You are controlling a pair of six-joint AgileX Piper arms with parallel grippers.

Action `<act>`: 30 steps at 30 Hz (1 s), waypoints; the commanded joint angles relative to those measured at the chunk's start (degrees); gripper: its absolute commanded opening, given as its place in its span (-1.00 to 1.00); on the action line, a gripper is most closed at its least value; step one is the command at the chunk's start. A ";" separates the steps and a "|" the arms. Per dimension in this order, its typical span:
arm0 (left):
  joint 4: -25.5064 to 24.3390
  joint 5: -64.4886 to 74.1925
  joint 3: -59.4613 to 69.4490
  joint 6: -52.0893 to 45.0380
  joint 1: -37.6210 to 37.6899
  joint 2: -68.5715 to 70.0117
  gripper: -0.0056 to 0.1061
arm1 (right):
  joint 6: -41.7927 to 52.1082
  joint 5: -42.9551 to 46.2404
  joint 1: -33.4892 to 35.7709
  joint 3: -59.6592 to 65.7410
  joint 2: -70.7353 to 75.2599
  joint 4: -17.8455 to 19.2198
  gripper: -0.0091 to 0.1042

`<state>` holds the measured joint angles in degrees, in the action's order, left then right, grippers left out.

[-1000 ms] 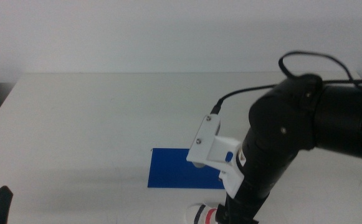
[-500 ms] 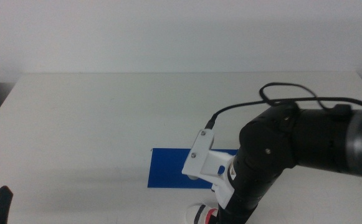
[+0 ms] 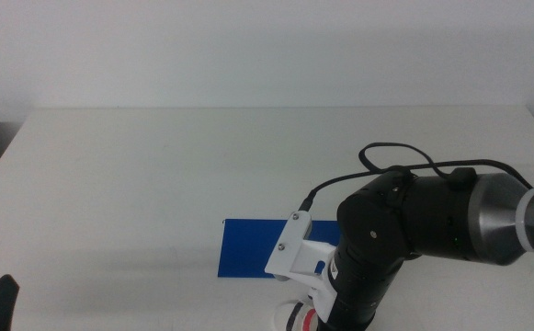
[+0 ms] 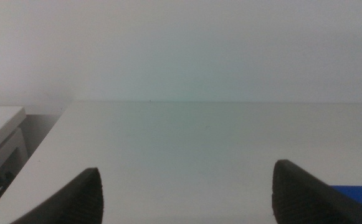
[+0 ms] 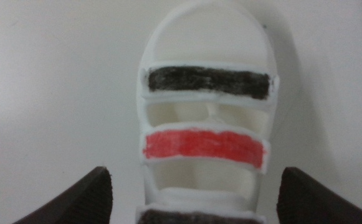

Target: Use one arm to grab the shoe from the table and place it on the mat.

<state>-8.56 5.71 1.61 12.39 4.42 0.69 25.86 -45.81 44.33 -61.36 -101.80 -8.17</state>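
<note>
The right gripper hangs directly over the shoe, jaws spread wide on either side of it and not touching it; the shoe lies on the table near the front edge, just in front of the mat; the left gripper waits, jaws apart, by the front left corner.

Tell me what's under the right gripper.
The right gripper, jaws open, hangs above the shoe, which rests on the white table. Its heel is cut off from view. The left gripper waits, open.
</note>
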 commanded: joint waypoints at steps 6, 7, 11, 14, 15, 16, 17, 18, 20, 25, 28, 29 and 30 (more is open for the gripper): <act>-0.04 -4.27 0.50 0.36 0.07 0.81 0.75 | 0.68 0.56 0.52 -0.95 2.07 -1.20 -0.03; -0.04 -4.27 0.50 0.36 0.07 0.81 0.75 | 0.68 0.38 0.52 -0.95 2.07 -1.20 -0.13; -0.04 -4.27 0.50 0.36 0.07 0.81 0.75 | 0.62 -0.94 0.52 -1.39 2.96 -1.08 -0.69; -0.04 -4.27 0.50 0.36 0.07 0.81 0.75 | -0.15 -2.75 0.71 -3.43 4.61 -0.85 -0.91; -0.04 -4.27 0.50 0.36 0.07 0.81 0.75 | -0.49 -3.62 0.71 -4.42 5.16 -0.82 -0.91; -0.04 -4.27 0.50 0.36 0.07 0.81 0.75 | -0.86 -4.74 0.71 -5.66 5.60 -0.66 -0.91; -0.04 -4.27 0.50 0.36 0.07 0.81 0.75 | -1.00 -5.66 0.71 -7.05 5.79 -0.39 -0.91; -0.04 -4.27 0.50 0.36 0.07 0.81 0.75 | -1.41 -7.06 0.71 -8.62 5.85 -0.22 -0.91; -0.04 -4.27 0.50 0.36 0.07 0.81 0.75 | -2.66 -9.56 0.71 -11.49 5.85 0.33 -0.91; -0.04 -4.27 0.50 0.36 0.07 0.81 0.75 | -4.65 -11.28 0.18 -17.77 5.67 2.30 -0.91; -0.04 -4.27 0.50 0.36 0.07 0.81 0.75 | -4.80 -11.34 -1.11 -21.01 4.75 3.59 -0.91; -0.04 -4.27 0.50 0.36 0.07 0.81 0.75 | -4.80 -11.40 -1.50 -22.37 4.07 3.53 -0.91; -0.04 -4.27 0.50 0.36 0.07 0.81 0.75 | -4.80 -11.66 -2.04 -23.75 3.18 3.53 -0.91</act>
<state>-8.56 5.71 1.61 12.39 4.42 0.69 21.14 -58.22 43.35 -81.79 -100.16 -5.46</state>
